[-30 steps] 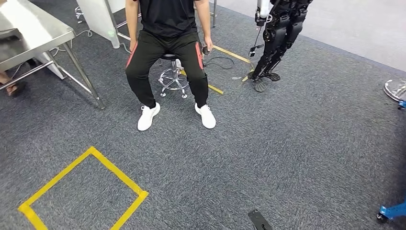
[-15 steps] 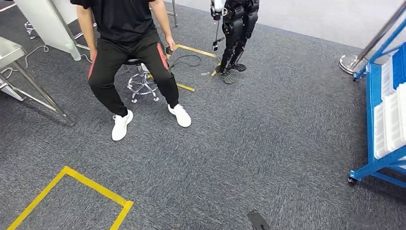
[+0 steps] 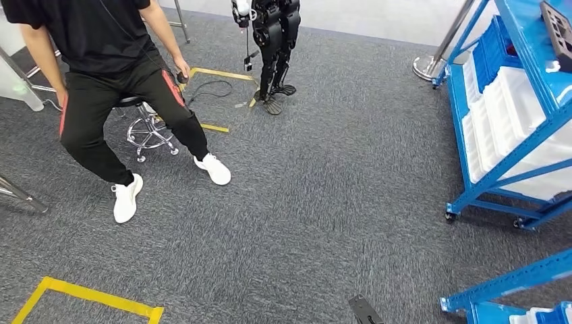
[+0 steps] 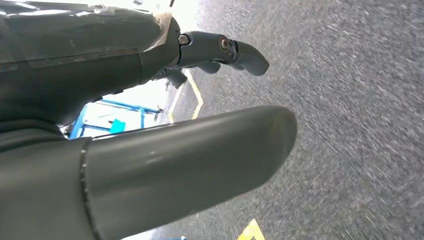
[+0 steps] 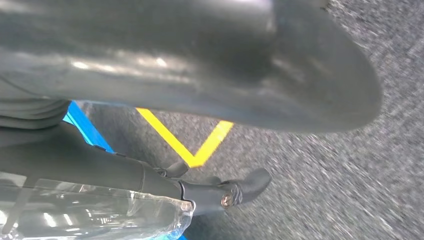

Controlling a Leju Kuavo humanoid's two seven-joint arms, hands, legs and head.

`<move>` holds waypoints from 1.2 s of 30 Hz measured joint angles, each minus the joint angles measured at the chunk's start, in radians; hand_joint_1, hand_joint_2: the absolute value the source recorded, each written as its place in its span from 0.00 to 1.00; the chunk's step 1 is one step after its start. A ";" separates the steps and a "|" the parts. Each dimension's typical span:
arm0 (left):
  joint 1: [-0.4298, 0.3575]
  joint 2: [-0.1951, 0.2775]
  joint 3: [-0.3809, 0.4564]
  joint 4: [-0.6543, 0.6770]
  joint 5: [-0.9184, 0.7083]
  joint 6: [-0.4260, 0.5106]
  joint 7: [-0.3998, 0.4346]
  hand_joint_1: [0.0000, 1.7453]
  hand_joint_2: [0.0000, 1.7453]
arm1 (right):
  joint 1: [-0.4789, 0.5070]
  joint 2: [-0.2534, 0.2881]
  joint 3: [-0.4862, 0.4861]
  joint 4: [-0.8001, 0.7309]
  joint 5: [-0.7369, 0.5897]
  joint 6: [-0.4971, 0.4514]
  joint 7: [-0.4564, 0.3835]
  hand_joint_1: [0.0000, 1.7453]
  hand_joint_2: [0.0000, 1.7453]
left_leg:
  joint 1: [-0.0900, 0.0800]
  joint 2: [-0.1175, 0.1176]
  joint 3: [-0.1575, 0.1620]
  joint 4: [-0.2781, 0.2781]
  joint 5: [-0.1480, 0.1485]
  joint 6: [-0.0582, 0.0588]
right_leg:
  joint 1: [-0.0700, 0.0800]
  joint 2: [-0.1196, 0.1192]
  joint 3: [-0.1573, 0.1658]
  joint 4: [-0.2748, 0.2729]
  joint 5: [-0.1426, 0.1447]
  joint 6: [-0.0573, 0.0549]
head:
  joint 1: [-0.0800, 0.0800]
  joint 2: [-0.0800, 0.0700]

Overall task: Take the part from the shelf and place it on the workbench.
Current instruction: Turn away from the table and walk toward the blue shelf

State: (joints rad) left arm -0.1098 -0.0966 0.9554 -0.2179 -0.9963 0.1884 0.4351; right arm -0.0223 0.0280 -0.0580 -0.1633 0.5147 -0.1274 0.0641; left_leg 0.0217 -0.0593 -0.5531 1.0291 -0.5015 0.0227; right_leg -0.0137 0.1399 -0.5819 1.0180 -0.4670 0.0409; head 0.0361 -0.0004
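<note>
One big blue shelf (image 3: 502, 145) and a second one, partly in view, are standing at the right side of the head view, on the grey carpet (image 3: 324, 202). White bins (image 3: 502, 115) are sitting in rows on the big one. A person (image 3: 101, 74) is sitting on a stool (image 3: 145, 125) at the far left, well apart from the shelf. A dark robot (image 3: 273, 40) is standing behind, near the yellow tape (image 3: 88, 297) lines.

The part (image 3: 556, 27) is lying on the top of the shelf, right at the corner of the view. It is dark and blocky with holes in it. It is probably hard and a bit heavy, and not easy to break. Holding it across its long flat sides would likely be best, with a firm grip.

The left hand (image 4: 150, 115) is hanging over the carpet, holding nothing, fingers apart. The right hand (image 5: 165, 130) is hanging loose too, with nothing in it.
</note>
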 joint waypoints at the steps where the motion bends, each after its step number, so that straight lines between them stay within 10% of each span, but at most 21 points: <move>1: -0.001 0.000 0.000 0.000 0.000 0.000 0.000 0.00 0.00 | 0.002 0.000 0.000 0.000 0.000 0.000 0.000 0.00 0.00 | 0.000 0.013 0.003 -0.006 0.003 0.009 | 0.001 -0.021 -0.008 0.012 -0.006 0.004 | 0.001 0.000; 4: 0.001 0.000 0.000 0.000 0.000 0.001 0.000 0.00 0.00 | -0.005 0.001 0.000 0.000 0.002 0.000 -0.001 0.00 0.00 | -0.002 0.059 0.007 -0.015 0.007 0.023 | 0.003 -0.111 -0.082 0.156 -0.072 0.000 | 0.007 0.000; 7: 0.004 0.001 0.000 0.000 0.001 0.002 0.000 0.00 0.00 | -0.005 0.000 0.000 0.000 0.004 0.002 -0.002 0.00 0.00 | -0.005 0.104 0.007 -0.015 0.005 0.025 | -0.003 -0.129 -0.129 0.259 -0.100 0.009 | 0.007 0.000; 10: 0.003 0.001 0.000 0.000 0.001 0.002 0.000 0.00 0.00 | -0.004 -0.002 0.000 0.000 0.003 0.003 -0.002 0.00 0.00 | -0.005 0.140 0.014 -0.014 0.000 0.017 | -0.006 -0.172 -0.031 0.088 -0.035 0.028 | 0.008 0.000; 12: 0.002 0.001 0.000 0.000 0.001 0.002 0.000 0.00 0.00 | -0.007 -0.002 0.000 0.000 0.003 0.003 -0.002 0.00 0.00 | -0.009 0.160 0.021 -0.013 -0.006 0.005 | 0.001 -0.203 0.016 0.003 -0.011 0.021 | 0.007 0.000; 15: -0.003 0.002 0.000 0.000 0.000 0.002 0.000 0.00 0.00 | -0.004 -0.001 -0.001 0.000 0.002 0.003 0.001 0.00 0.00 | -0.008 0.178 0.032 -0.015 -0.013 -0.014 | 0.001 -0.181 0.017 -0.010 -0.004 0.000 | 0.005 0.000; 21: 0.001 0.003 0.000 0.000 0.000 0.002 0.000 0.00 0.00 | -0.006 0.001 -0.005 0.000 0.000 0.005 0.005 0.00 0.00 | 0.000 0.060 -0.083 0.238 -0.151 -0.029 | -0.010 -0.112 0.022 -0.018 0.009 -0.033 | 0.002 0.000; 23: 0.004 0.004 0.000 0.000 0.000 0.002 0.000 0.00 0.00 | -0.002 0.002 -0.006 0.000 0.000 0.005 0.006 0.00 0.00 | 0.004 0.055 -0.091 0.239 -0.121 -0.031 | -0.010 -0.083 0.023 -0.016 0.009 -0.033 | 0.002 0.000; 26: 0.004 0.005 0.000 0.000 0.000 0.002 -0.001 0.00 0.00 | -0.003 0.002 -0.007 0.000 0.000 0.005 0.007 0.00 0.00 | 0.019 0.002 -0.026 0.077 -0.028 -0.036 | -0.010 -0.042 0.015 0.001 0.004 -0.024 | 0.003 0.000; 28: 0.004 0.005 0.000 0.000 -0.001 0.002 -0.002 0.00 0.00 | -0.005 0.001 -0.007 0.000 0.002 0.005 0.007 0.00 0.00 | 0.020 -0.030 -0.008 0.024 -0.016 -0.032 | -0.006 -0.018 0.000 0.010 0.001 -0.009 | 0.004 0.000; 30: 0.004 0.004 0.000 0.001 -0.001 0.002 -0.002 0.00 0.00 | -0.002 0.000 -0.008 0.000 0.003 0.005 0.008 0.00 0.00 | 0.013 -0.008 -0.004 0.018 -0.016 -0.015 | -0.006 0.002 -0.011 0.009 0.005 0.006 | 0.005 0.000; 36: 0.006 0.004 0.001 0.001 -0.005 0.002 -0.002 0.00 0.00 | -0.005 0.001 -0.008 0.000 0.005 0.008 0.007 0.00 0.00 | 0.004 0.082 0.007 0.005 -0.007 0.020 | -0.007 -0.125 -0.132 0.252 -0.103 0.008 | 0.008 0.000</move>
State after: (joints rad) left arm -0.1035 -0.0928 0.9560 -0.2173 -1.0015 0.1905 0.4330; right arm -0.0276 0.0288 -0.0660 -0.1633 0.5195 -0.1190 0.0713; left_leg 0.0254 0.0229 -0.5460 1.0339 -0.5087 0.0424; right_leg -0.0211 0.0151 -0.7134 1.2700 -0.5698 0.0488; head 0.0443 -0.0004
